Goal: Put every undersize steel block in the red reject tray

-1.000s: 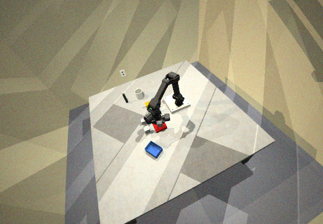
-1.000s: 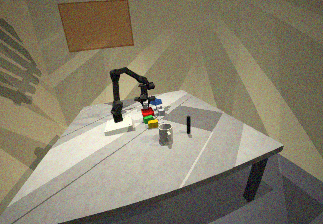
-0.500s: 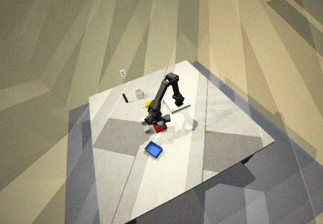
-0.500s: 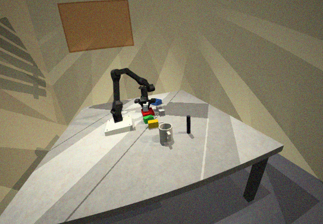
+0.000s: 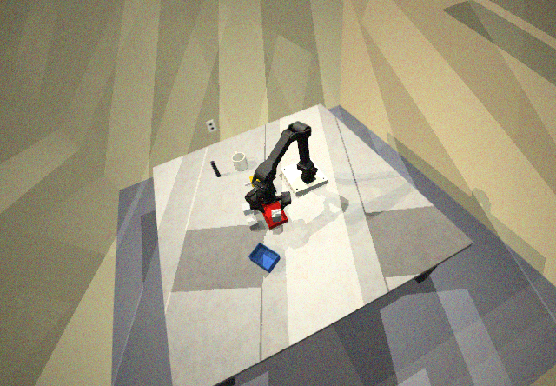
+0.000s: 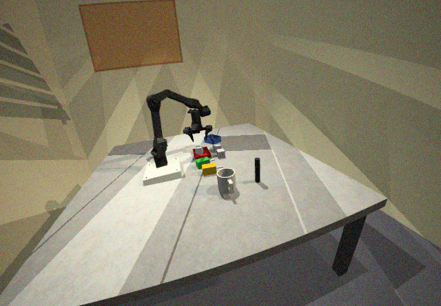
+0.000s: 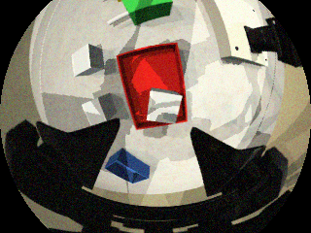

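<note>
Nearest the exterior camera, a mug (image 6: 226, 184) (image 5: 240, 162) is seen upright on the table (image 6: 249, 217) (image 5: 314, 220), with a black cylinder (image 6: 257, 170) (image 5: 215, 169) stood near it. Beyond the mug a yellow block (image 6: 209, 169) (image 5: 251, 177) is placed, a thin pin shown at its side, and just past that the green gauge (image 6: 202, 162) (image 7: 148, 9) is laid on the table — outside any hole, its own pin pointed sideways. Farther on, the red tray (image 6: 202, 156) (image 5: 271, 225) (image 7: 127, 92) is found, and in it one steel block (image 6: 198, 149) (image 5: 275, 213) (image 7: 164, 106) is held, set toward one end. Beside the tray two more blocks (image 6: 220, 153) (image 7: 87, 59) are left on the table, apart from each other. Above the tray the gripper (image 6: 200, 139) (image 7: 155, 127) is poised, its jaws spread wide — nothing is gripped. Farthest off, a blue tray (image 6: 213, 139) (image 5: 264, 257) (image 7: 127, 166) is seen.
</note>
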Robot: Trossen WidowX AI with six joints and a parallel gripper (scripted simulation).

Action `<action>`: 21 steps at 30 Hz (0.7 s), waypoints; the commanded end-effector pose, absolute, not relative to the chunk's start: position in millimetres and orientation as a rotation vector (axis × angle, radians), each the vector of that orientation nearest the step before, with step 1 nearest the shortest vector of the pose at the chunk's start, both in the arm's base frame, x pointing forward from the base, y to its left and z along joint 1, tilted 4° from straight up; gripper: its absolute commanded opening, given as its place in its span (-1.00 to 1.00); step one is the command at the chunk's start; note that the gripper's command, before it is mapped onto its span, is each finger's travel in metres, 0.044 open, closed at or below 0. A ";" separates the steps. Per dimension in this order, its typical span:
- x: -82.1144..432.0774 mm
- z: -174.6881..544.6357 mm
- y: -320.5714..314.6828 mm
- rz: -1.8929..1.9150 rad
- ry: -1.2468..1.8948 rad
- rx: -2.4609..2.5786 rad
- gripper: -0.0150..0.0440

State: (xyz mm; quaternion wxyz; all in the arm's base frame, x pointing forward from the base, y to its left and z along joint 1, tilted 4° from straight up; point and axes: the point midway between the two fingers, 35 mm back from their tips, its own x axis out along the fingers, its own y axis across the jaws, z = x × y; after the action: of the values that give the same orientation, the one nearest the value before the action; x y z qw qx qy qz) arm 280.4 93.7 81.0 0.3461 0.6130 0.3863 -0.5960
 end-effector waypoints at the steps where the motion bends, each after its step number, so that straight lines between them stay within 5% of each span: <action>1: 283.5 77.7 89.9 -1.473 1.074 1.503 0.73; 10: 306.8 79.3 67.1 -0.931 1.397 0.988 0.61; 21: 297.4 77.5 76.0 -1.128 1.306 1.176 -0.37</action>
State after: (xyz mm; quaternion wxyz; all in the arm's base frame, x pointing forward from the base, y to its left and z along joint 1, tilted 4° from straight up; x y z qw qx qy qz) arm 297.6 76.2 77.4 0.5039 0.4855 0.5422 -0.4652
